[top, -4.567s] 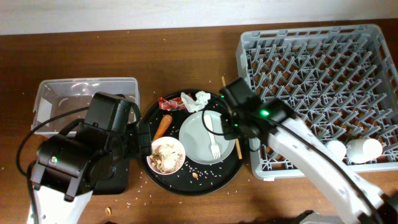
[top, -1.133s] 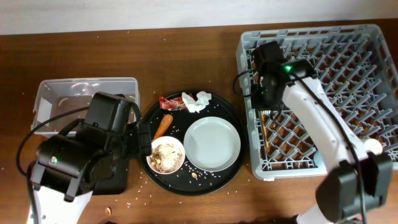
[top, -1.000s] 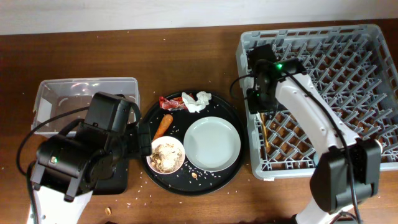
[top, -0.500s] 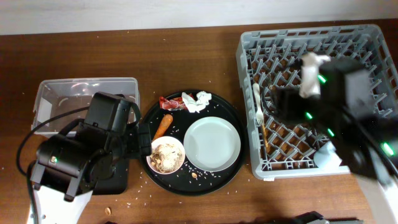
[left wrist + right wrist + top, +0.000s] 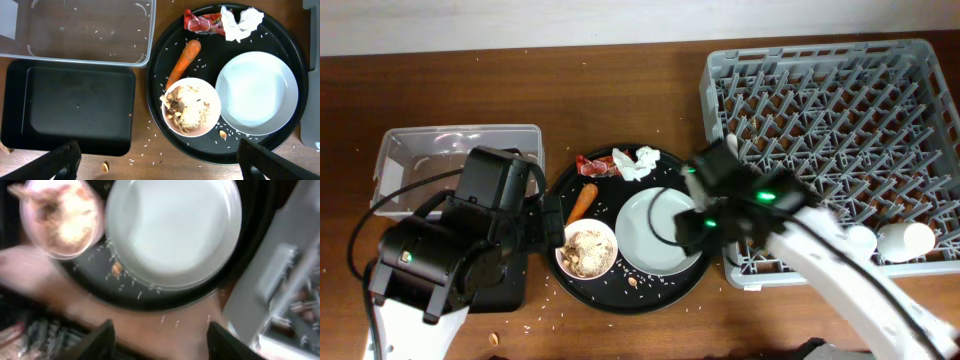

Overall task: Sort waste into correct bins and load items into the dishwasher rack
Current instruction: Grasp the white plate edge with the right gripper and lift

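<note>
Our left tool hangs spread and empty just short of the bowl of scraps. Our right tool, also spread, hovers above the plate. Beyond lie carrot, wrapper and paper. The rack stands rightmost on the tabletop.

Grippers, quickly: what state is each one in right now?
Left gripper: open, holding nothing.
Right gripper: open, holding nothing, near the pale round plate.
</note>
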